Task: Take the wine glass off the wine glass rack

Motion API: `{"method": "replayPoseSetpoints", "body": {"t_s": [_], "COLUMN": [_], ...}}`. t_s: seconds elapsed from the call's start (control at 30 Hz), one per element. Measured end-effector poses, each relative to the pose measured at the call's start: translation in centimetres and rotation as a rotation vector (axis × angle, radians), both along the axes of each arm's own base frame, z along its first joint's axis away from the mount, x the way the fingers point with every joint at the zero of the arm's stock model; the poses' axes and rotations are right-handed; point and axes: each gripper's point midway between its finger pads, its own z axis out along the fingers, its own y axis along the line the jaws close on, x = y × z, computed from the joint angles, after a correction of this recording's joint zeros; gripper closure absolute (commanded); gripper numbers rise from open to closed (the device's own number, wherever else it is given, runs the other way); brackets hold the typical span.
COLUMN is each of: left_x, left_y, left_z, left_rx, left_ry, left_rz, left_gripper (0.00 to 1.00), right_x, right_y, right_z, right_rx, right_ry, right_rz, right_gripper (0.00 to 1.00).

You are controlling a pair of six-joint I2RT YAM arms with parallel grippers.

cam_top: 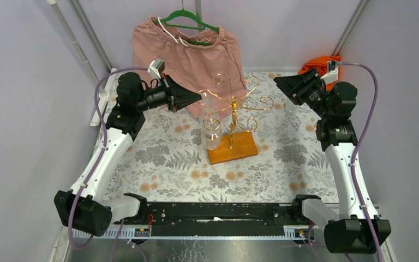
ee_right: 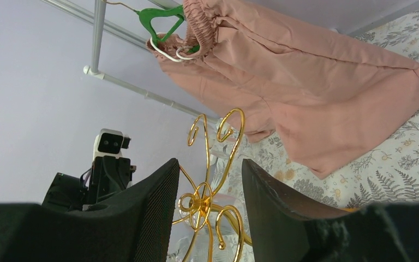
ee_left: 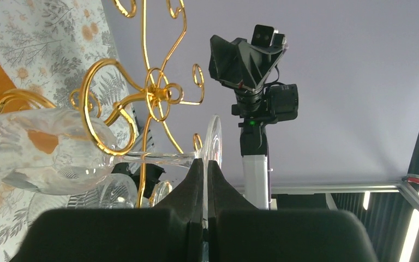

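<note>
Gold wine glass rack (cam_top: 233, 103), orange-brown base (cam_top: 240, 148), clear wine glass (cam_top: 212, 135), pink garment (cam_top: 185, 54), green hanger (cam_top: 190, 19), fern-patterned tablecloth (cam_top: 163, 158).

wine glass rack (cam_top: 232, 117) on table (cam_top: 294, 164) centre | wine glass (cam_top: 213, 134) on its left side — shorts (cam_top: 188, 60) behind rack

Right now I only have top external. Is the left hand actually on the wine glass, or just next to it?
Observer: On it. Left wrist shows the left hand shut on the edge of the wine glass foot.
Operator: Glass free of the rack?
Observer: No. Its stem lies inside a scroll arm of the wine glass rack.
Operator: Right hand?
Observer: Right wrist shows the right hand open, nothing between its fingers, pointed at the rack.
</note>
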Motion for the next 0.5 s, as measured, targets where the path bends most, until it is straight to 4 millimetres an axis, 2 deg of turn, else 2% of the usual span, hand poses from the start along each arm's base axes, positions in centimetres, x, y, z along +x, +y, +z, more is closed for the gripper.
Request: {"method": "replayPoseSetpoints", "body": {"t_s": [0.27,0.5], "left_x": [-0.4,1.5], "left_y": [0.7,4.3], "left_z": [-2.2,-2.9], "left_rx": [0.044,0.073], "left_ry": [0.048,0.053], "left_rz": [0.021,0.135], "left_gripper": [1.0,1.0], "right_x": [0.0,0.0], "right_y": [0.0,0.0], "right_z": [0.0,0.0], "right_rx": [0.001,0.004], "right_ry": [0.001,0.002], "right_rz": [0.0,0.0], "right_gripper": [0.45,0.45]}}
